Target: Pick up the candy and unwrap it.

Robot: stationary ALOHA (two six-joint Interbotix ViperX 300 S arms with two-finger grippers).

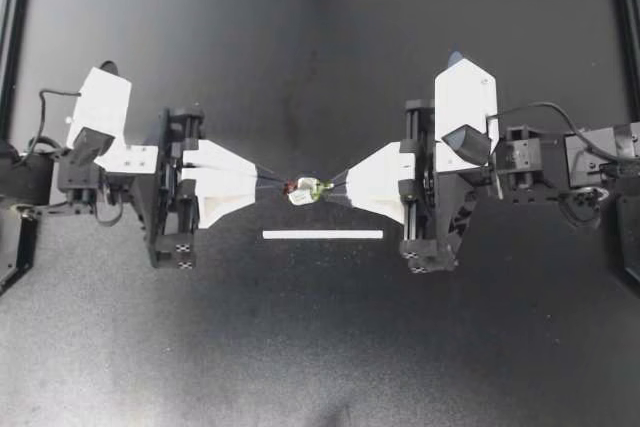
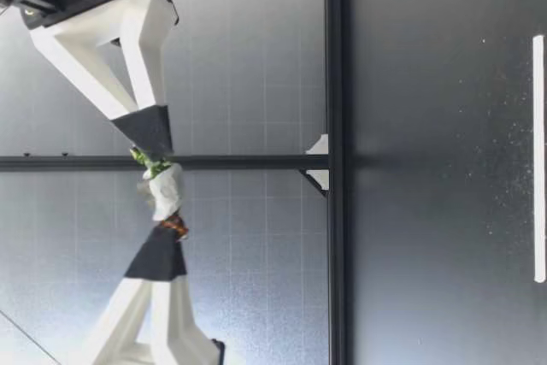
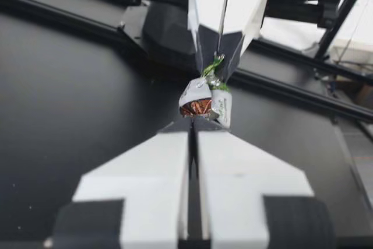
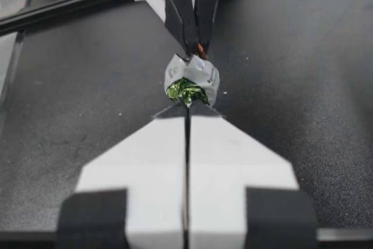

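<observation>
The candy (image 1: pixel 303 190) hangs in the air, well above the surface (image 1: pixel 320 347), as the low view (image 2: pixel 165 190) shows. From above it sits just off the long edge of the white strip (image 1: pixel 323 234), slightly toward the strip's left end.

My left hand (image 1: pixel 283 185) comes in from beyond the strip's left end. Its 2 fingers are pressed together on the candy's reddish-brown wrapper end, as the left wrist view (image 3: pixel 192 123) and the candy (image 3: pixel 204 98) there show.

My right hand (image 1: pixel 330 187) comes in from the side of the strip's right end. Its 2 fingers are likewise closed tight, pinching the green twisted end of the wrapper, which is clear in the right wrist view (image 4: pixel 187 108).

The white body of the candy (image 4: pixel 191 80) spans the short gap between the 2 hands. The strip lies flat on the surface.
</observation>
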